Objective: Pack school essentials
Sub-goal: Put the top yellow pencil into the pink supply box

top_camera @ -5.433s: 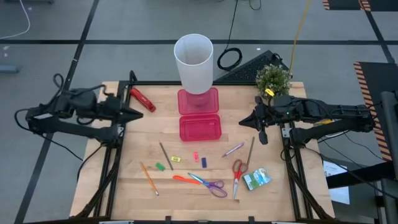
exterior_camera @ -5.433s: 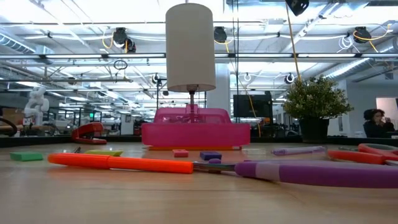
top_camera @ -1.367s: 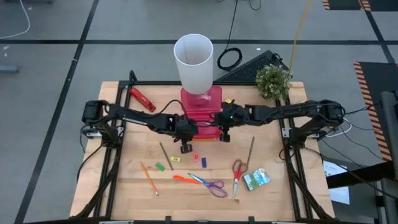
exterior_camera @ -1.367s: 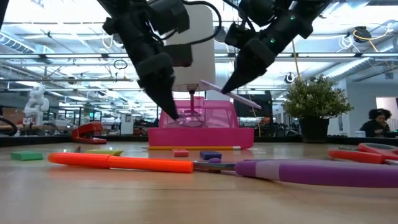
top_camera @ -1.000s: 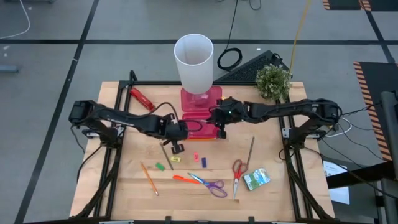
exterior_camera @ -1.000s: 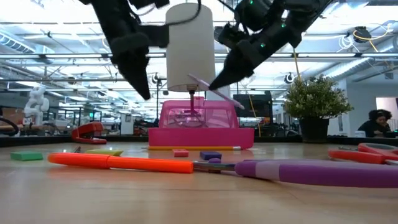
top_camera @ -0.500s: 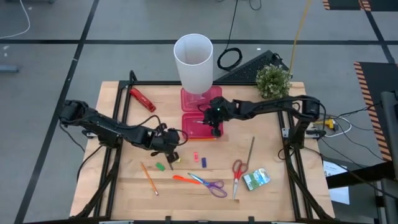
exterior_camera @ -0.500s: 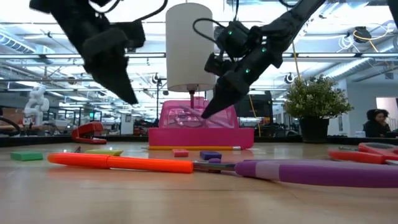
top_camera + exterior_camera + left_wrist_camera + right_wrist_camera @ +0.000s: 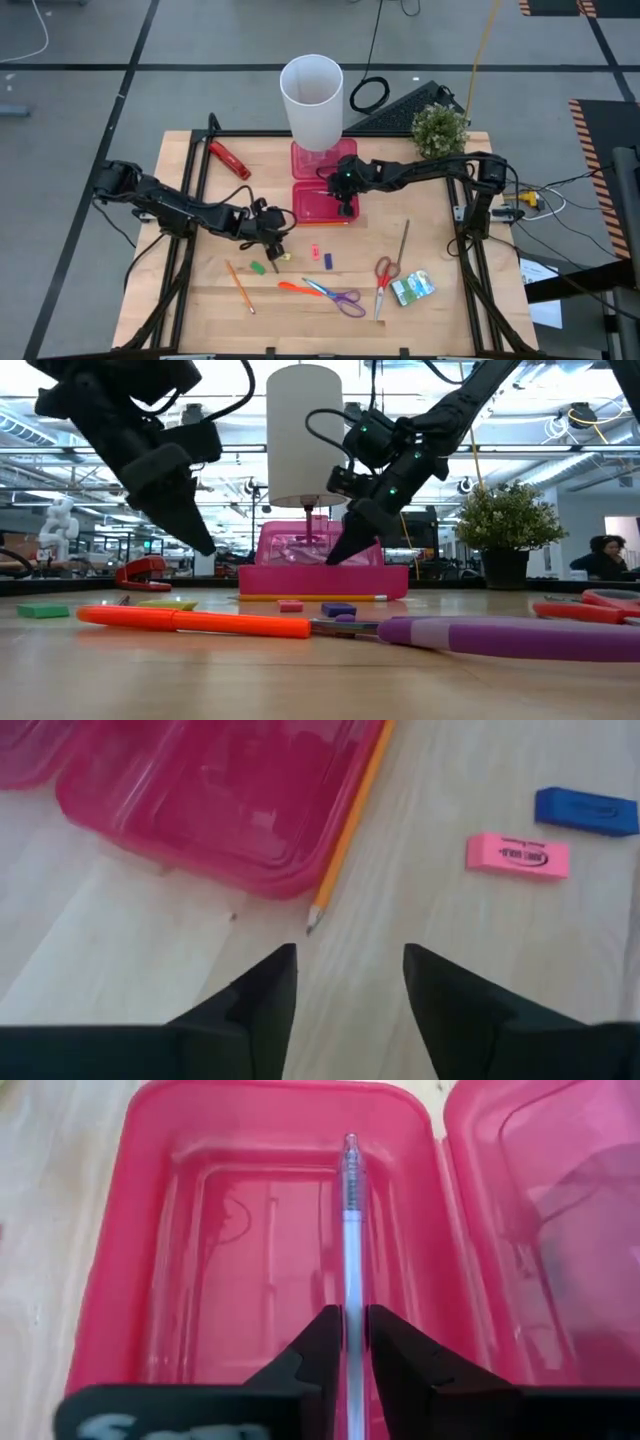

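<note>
Right gripper (image 9: 345, 1342): my fingers pinch the purple pen (image 9: 351, 1230), held lengthwise over the pink case (image 9: 322, 203) so it can lie flat inside.
Left gripper (image 9: 345, 982): jaws spread, empty, low over the table by the case's near edge, aimed at the orange pencil (image 9: 350, 820) lying against that edge.
Unpacked: pink eraser (image 9: 518, 855), blue eraser (image 9: 586, 807), scissors (image 9: 336, 295), packet (image 9: 413, 289).
Obstruction: tall white lamp (image 9: 312, 100) crowds the case's far side.

A tall white lamp (image 9: 312, 95) stands upright at the bench's (image 9: 200, 300) far edge, behind both sets of jaws. A red-and-black tool (image 9: 229, 158) lies far off the left jaws. A potted plant (image 9: 439, 128) stands beyond the right jaws.
</note>
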You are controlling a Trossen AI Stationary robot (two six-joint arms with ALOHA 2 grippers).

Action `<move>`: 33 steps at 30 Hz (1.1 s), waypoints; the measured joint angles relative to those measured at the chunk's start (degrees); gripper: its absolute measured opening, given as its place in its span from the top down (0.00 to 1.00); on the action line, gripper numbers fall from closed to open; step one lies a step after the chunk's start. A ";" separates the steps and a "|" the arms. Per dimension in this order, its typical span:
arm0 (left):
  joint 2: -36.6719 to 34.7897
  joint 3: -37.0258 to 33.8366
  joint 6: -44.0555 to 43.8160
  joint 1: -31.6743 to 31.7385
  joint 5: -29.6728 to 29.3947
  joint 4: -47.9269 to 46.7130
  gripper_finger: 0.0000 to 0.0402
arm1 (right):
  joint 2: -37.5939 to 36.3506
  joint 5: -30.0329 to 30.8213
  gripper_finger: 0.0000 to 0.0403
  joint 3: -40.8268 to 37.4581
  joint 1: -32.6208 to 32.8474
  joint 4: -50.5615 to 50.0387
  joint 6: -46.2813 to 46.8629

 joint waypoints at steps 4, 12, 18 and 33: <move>0.05 -2.30 0.23 0.82 0.01 1.46 0.53 | -0.02 0.76 0.77 0.00 0.08 0.25 -0.35; 0.46 -7.00 4.68 2.08 0.00 13.58 0.56 | -2.01 0.63 0.61 -0.03 0.14 -1.33 -0.40; 1.64 -7.62 5.77 2.77 -0.04 14.62 0.56 | -10.53 0.57 0.57 -0.02 2.10 -6.59 -0.11; 10.28 -7.53 10.39 4.39 -0.11 22.06 0.56 | -37.97 2.16 0.58 -13.34 11.14 -11.82 1.35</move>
